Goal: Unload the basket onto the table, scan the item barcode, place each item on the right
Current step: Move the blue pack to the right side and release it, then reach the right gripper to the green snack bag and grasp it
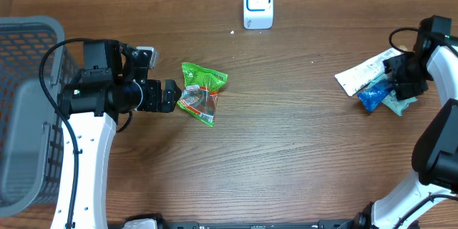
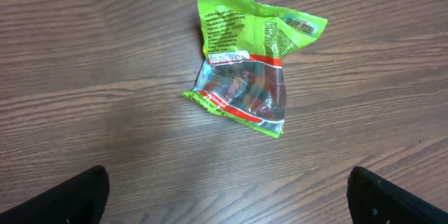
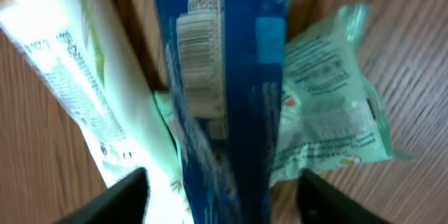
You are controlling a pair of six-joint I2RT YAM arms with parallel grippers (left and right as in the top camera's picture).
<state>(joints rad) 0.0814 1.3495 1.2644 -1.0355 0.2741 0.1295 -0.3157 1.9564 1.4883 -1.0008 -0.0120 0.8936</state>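
Overhead: the left gripper [image 1: 172, 97] lies just beside a crinkled green plastic snack bag [image 1: 201, 91]; the right gripper [image 1: 398, 82] sits over a blue plastic packet [image 1: 372, 99]. Left wrist: jaws spread wide, bag untouched. Right wrist: 2 fingers [image 3: 119, 197] parted, flanking the packet without gripping.

The table [image 1: 286, 150] is showing matt brown wood grain. The green packet [image 1: 202, 89] is glinting as crinkled, glossy plastic film, partly clear. The blue packet [image 3: 224, 77] is shining as smooth plastic wrap. The white scanner [image 1: 257, 3] is looking like smooth moulded plastic, the grey basket [image 1: 28, 114] like matt plastic mesh.
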